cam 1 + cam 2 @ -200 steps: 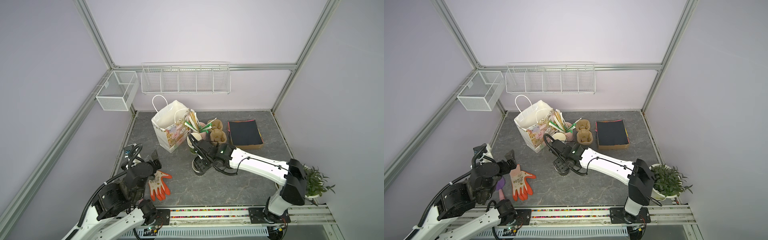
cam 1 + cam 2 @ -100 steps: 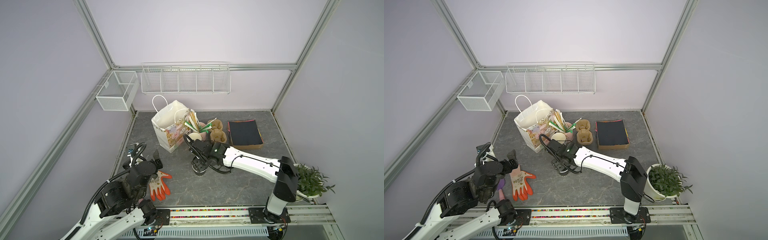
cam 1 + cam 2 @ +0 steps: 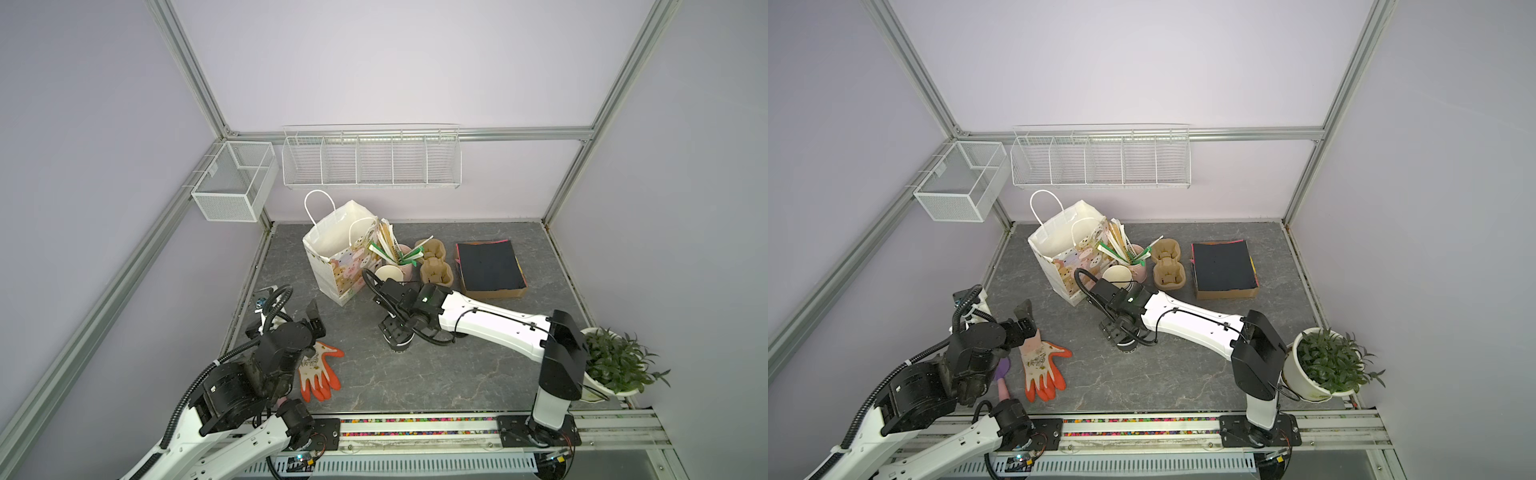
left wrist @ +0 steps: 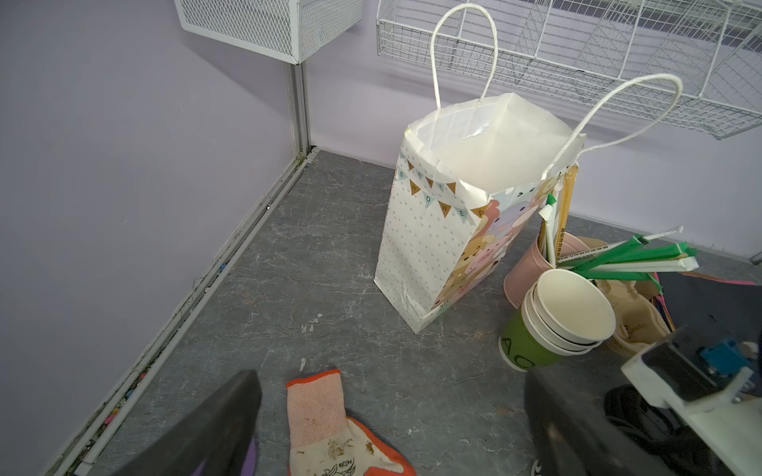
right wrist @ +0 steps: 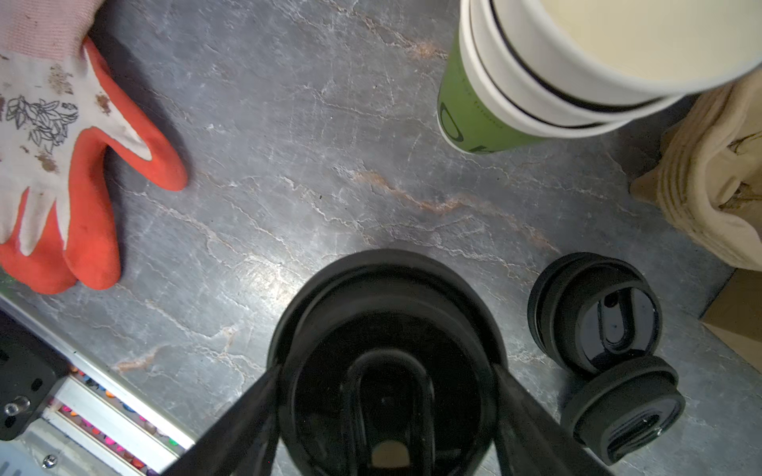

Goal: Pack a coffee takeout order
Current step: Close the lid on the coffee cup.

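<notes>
A black cup with a black lid point(image 5: 387, 362) stands on the grey table in front of the bag. My right gripper point(image 5: 387, 391) hangs straight over it point(image 3: 398, 338), its fingers point(image 5: 255, 395) lying against both sides of the lid's rim. The brown two-cup carrier point(image 3: 434, 262) sits at the back, beside a cardboard tray topped with a black paper sheet point(image 3: 488, 266). My left gripper point(image 4: 391, 375) stands wide open at the front left above a glove's cuff, holding nothing.
An open white gift bag point(image 3: 340, 249) stands at the back left. Stacked cream cups point(image 3: 389, 274) and a pink cup of straws point(image 3: 401, 253) crowd beside it. Two loose black lids point(image 5: 593, 313) lie near the cup. An orange glove point(image 3: 318, 370) and a potted plant point(image 3: 615, 361) flank the front.
The right arm's elbow has swung left while its gripper stayed over the black cup. The left arm has shifted slightly, still open.
</notes>
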